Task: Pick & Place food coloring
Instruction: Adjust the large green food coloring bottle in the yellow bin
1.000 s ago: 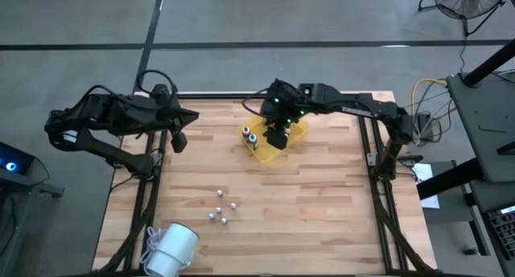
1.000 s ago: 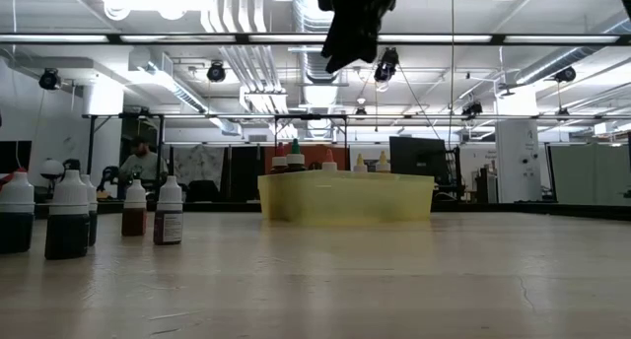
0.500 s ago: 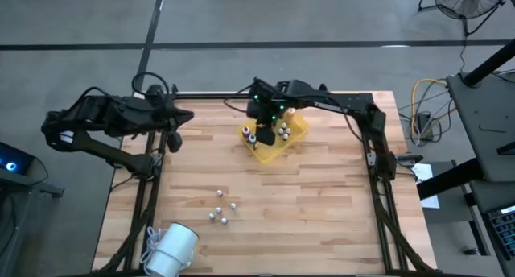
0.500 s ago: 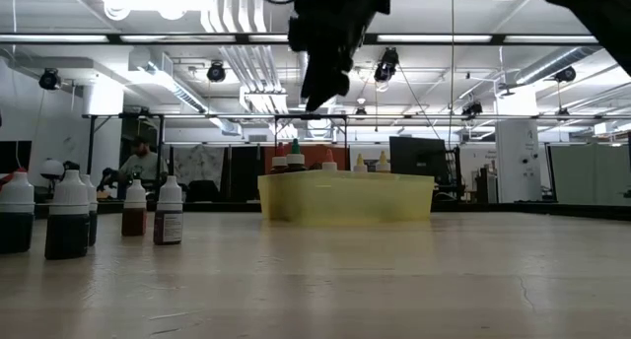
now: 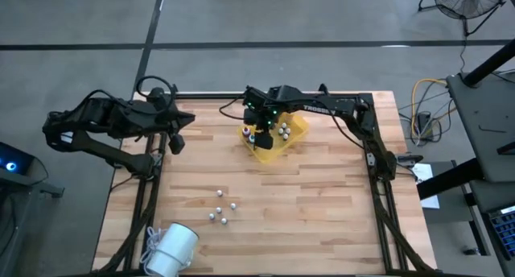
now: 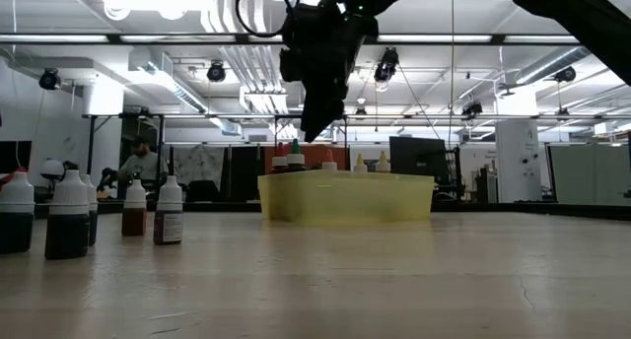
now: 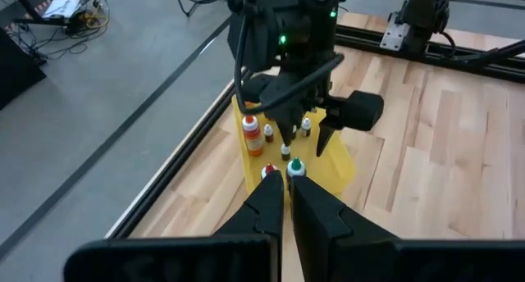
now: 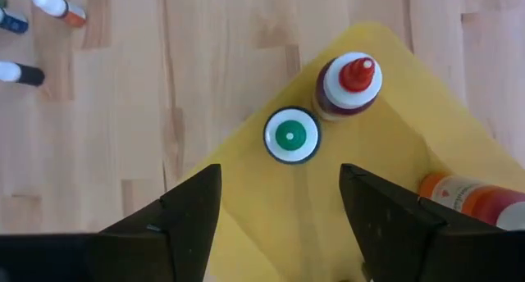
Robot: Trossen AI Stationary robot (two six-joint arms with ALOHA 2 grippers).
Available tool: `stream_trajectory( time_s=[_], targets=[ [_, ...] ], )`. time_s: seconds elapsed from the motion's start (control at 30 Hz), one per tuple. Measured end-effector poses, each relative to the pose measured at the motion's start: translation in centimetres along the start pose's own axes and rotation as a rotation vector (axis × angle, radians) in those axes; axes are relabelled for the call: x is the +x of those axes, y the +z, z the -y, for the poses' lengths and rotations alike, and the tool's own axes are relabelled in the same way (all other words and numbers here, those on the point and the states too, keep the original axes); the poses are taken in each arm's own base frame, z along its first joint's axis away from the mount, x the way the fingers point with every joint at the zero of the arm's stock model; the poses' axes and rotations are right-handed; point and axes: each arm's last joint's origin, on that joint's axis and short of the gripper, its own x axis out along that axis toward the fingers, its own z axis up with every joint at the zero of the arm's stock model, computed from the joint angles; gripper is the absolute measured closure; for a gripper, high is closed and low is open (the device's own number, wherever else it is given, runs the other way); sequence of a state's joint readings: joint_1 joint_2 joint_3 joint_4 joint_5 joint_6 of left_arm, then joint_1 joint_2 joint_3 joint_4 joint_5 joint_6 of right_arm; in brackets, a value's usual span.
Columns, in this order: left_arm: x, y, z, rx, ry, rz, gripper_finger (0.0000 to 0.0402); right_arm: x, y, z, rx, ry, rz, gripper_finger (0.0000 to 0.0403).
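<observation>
Table (image 5: pixel 322 204) w/ pale wood planks and a black frame fills mid-frame of my high view; bare planks span the lower right, so room to move there. Left arm waits at upper left, left gripper (image 5: pixel 179 143) pinched closed, nothing in it, just past the table's left edge. Right arm reaches in from upper right. Right gripper (image 5: pixel 259 130) hangs over the yellow tray (image 5: pixel 296 132) at upper centre, fingers part open, empty, touching nothing. Tray is thin translucent plastic w/ low walls, set at an angle near the table's far edge. Food coloring: small bottles w/ pointed caps stand upright inside it. In my right wrist view I see the green-capped bottle (image 8: pixel 291 136) between the finger tips, well below them, red-capped bottle (image 8: pixel 350 87) just beside it, orange bottle (image 8: pixel 476 197) near frame's right edge. More small bottles (image 5: pixel 221 210) cluster on bare wood at lower left. White roll (image 5: pixel 170 250) lies at the bottom-left corner.
</observation>
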State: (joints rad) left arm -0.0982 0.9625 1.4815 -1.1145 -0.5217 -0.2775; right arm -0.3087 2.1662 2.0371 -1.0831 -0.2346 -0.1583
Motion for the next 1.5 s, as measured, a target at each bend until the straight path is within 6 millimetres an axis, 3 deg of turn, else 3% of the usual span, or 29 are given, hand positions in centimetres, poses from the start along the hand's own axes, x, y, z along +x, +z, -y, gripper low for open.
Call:
stream_trajectory(
  time_s=[0.77,1.5],
  targets=[
    [-0.2,0.0,-0.1,0.010,0.002,0.007,0.0401,3.4,0.3,0.9,0.003,-0.025,-0.006,0.0165],
    [-0.7,-0.1,-0.4,0.001,-0.002,0.021,0.0402,3.8,0.4,1.0,0.028,-0.028,0.013,0.0165]
  ],
)
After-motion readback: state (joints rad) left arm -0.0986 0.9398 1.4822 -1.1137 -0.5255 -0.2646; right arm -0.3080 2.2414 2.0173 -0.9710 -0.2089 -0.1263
